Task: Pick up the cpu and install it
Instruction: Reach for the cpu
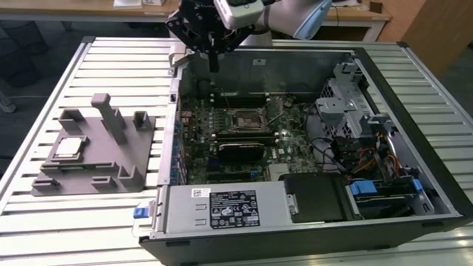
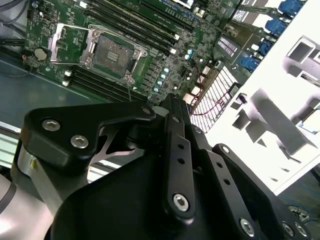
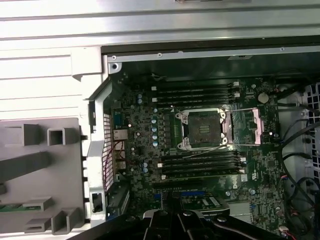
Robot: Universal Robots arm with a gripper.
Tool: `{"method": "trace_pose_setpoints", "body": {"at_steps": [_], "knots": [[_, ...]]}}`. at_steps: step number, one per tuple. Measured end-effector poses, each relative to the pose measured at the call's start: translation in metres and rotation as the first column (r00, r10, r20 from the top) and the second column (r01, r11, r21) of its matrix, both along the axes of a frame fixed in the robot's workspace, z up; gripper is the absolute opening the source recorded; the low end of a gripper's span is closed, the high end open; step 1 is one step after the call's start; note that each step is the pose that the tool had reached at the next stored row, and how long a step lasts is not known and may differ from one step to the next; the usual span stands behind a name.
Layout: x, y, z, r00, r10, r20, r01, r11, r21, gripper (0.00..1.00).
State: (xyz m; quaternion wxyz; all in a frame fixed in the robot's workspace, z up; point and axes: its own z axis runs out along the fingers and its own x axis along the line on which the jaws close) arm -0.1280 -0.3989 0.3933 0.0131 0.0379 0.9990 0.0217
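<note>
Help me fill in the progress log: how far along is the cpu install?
Nothing looks done yet. The cpu lies on the grey fixture, outside the computer case. The motherboard socket stands open and empty. The gripper hangs above the case, away from the cpu. Pickup and installation are both left to do.

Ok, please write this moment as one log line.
gripper: over case back wall, apart from cpu | cpu: lying on fixture | socket: open, empty
</note>
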Motion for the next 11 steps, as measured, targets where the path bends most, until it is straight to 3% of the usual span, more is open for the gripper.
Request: {"method": "trace_pose_setpoints", "body": {"at_steps": [11], "knots": [[-0.0028,0.0000,-0.0001,1.0000,0.000,0.0000,0.000,1.0000,0.0000,0.11]]}}
